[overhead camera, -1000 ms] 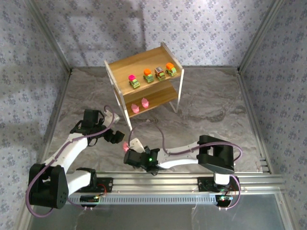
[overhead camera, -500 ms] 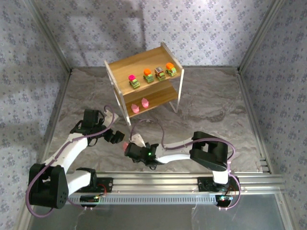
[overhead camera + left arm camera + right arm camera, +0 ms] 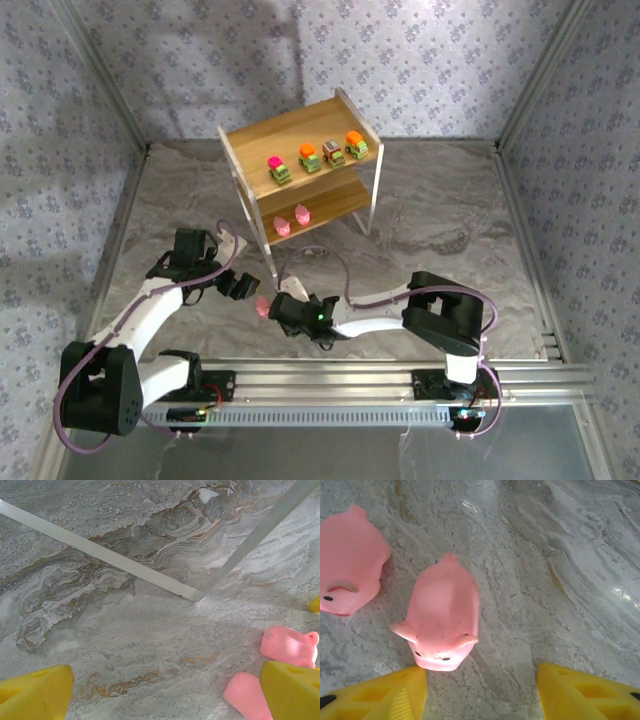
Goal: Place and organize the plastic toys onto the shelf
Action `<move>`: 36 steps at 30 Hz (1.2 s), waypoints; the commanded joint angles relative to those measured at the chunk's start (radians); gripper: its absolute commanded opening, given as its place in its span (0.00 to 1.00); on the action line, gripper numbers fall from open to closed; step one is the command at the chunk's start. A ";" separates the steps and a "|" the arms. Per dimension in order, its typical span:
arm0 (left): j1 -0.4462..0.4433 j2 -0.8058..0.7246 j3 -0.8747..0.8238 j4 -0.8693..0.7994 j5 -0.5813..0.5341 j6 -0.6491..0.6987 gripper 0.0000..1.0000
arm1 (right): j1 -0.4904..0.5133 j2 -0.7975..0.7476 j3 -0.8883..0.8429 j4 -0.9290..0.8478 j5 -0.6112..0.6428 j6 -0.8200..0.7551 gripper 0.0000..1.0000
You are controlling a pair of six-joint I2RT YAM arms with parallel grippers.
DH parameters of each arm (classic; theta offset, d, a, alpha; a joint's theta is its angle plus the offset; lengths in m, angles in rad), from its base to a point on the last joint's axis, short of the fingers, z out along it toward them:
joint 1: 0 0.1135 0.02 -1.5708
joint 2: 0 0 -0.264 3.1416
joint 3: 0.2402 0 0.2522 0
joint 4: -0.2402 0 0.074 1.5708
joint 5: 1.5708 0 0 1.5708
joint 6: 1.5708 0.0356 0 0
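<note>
Four cars (image 3: pixel 309 158) stand in a row on the top tier of the shelf (image 3: pixel 260 140); from left to right their tops are pink, orange, brown and orange. Two shelved figures (image 3: pixel 281 226), both pink, sit side by side on the lower tier, toward its left end. The shelf stands at the far middle of the marbled desk (image 3: pixel 430 230).

Two loose figures (image 3: pixel 262 305), also pink, lie on the desk nearer than the shelf's left end. In the top view the left claw (image 3: pixel 243 286) is just to their left and the right claw (image 3: pixel 280 306) just to their right.

Right wrist view: the right claw (image 3: pixel 480 692) is open, its yellow fingertips (image 3: pixel 375 697) spread apart, with bare desk between them and nothing gripped. The nearer figure (image 3: pixel 442 622) lies belly-down, its snout just beside the fingertip at the left of this view. The farther figure (image 3: pixel 350 562) lies apart from it, at the left edge.

Left wrist view: the left claw (image 3: pixel 162 695) is open wide and grips nothing. Both loose figures show at the right of this view, one just inside the fingertip there and the other just beyond it. Two white frame bars (image 3: pixel 100 555) of the shelf meet at a corner on the desk farther off.
</note>
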 commanded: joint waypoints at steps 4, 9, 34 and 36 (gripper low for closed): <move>0.006 -0.015 -0.003 -0.010 0.019 -0.003 0.96 | -0.001 -0.069 -0.058 -0.009 -0.031 -0.094 0.62; 0.007 -0.015 -0.003 -0.010 0.023 -0.002 0.96 | 0.012 -0.093 -0.117 0.078 -0.089 -0.182 0.62; 0.006 -0.006 0.000 -0.010 0.031 -0.001 0.96 | 0.062 0.075 -0.001 0.119 0.131 -0.031 0.53; 0.007 -0.007 0.000 -0.012 0.031 -0.001 0.96 | 0.062 0.084 0.006 0.111 0.147 -0.026 0.52</move>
